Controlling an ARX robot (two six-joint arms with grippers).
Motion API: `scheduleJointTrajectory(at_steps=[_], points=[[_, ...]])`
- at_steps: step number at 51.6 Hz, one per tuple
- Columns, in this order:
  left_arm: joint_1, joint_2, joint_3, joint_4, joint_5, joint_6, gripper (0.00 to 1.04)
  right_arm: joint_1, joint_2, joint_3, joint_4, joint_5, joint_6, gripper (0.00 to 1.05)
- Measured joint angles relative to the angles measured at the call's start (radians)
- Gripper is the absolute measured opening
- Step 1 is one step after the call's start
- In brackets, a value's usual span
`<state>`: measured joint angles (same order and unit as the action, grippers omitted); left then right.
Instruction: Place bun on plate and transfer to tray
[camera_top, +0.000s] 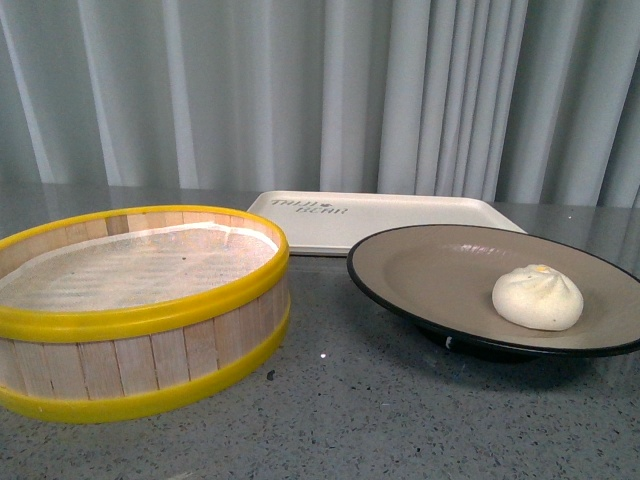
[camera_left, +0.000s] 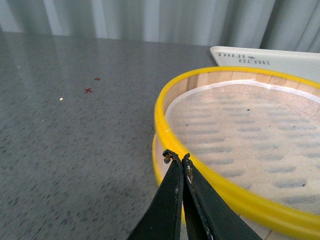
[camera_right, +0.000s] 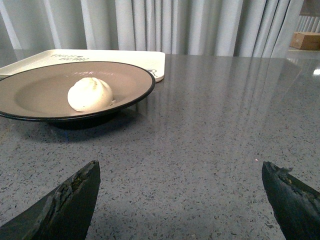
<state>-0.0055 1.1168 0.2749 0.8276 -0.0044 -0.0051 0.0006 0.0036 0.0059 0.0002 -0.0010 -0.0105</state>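
Observation:
The cream-white bun (camera_top: 538, 297) lies inside the black-rimmed beige plate (camera_top: 430, 265), toward its right side; the right wrist view shows the bun (camera_right: 90, 94) on the plate (camera_right: 35, 92) too. Behind the plate lies the cream tray (camera_top: 400, 215) with dark lettering, its corner also in the left wrist view (camera_left: 280, 59) and its edge in the right wrist view (camera_right: 125, 56). My right gripper (camera_right: 180, 172) stands wide open above bare tabletop, well short of the plate. My left gripper (camera_left: 177, 157) is shut, empty, tips over the steamer's yellow rim. Neither arm shows in the front view.
A yellow-rimmed wooden steamer basket (camera_top: 130, 310) with a white liner stands left of the plate, and fills the right part of the left wrist view (camera_left: 240, 135). Grey speckled tabletop (camera_right: 215, 130) stretches right of the plate. Pale curtains (camera_top: 320, 90) hang behind the table.

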Motion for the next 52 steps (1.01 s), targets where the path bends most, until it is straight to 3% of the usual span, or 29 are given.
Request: scheduleJointTrajectory(at_steps=[30, 37, 52], points=[[0.004, -0.385, -0.212, -0.167, 0.004, 0.0, 0.04, 0.0, 0.0, 0.0, 0.0, 0.0, 0.0, 0.96], [0.004, -0.412, -0.248, -0.145, 0.004, 0.0, 0.04, 0.0, 0.0, 0.0, 0.0, 0.0, 0.0, 0.96], [0.004, -0.631, -0.249, -0.346, 0.004, 0.0, 0.04, 0.0, 0.0, 0.0, 0.0, 0.0, 0.0, 0.96]])
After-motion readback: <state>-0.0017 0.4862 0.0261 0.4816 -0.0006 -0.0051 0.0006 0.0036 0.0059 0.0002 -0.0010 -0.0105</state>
